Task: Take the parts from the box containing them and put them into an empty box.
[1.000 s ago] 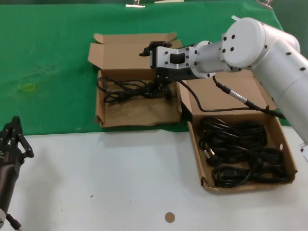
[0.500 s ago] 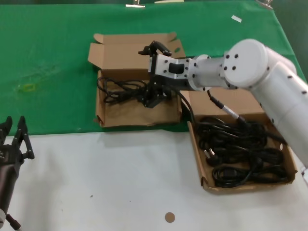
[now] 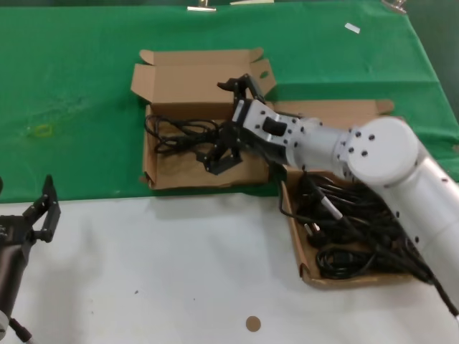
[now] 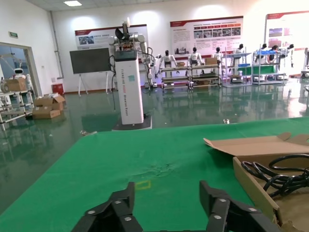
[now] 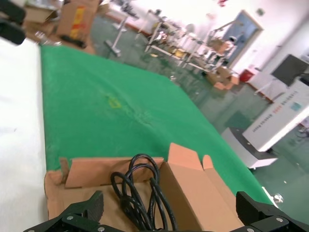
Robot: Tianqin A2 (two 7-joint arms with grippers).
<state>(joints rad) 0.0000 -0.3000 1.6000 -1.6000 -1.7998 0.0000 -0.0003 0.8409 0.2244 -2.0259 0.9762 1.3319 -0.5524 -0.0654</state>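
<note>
Item: right gripper (image 3: 228, 123), over the destination box (image 3: 154, 175). Change: since a second ago the arm has swung lower and the wrist rolled; fingers now spread wide, holding nothing. One cord bundle (image 3: 179, 135) lies in this box, just beside the fingers, released. Remaining parts (image 3: 358, 233) sit in the source box (image 3: 305, 269). Left gripper (image 3: 39, 215) parked open over the tabletop.

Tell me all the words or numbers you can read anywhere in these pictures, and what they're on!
None can be read for sure.
White pillar: dark letters run down it, too blurred to read.
Wall posters: text too small to read.
Box on the floor: orange print, too blurred to read.
Cardboard boxes and black power cords on the table: no writing visible.
</note>
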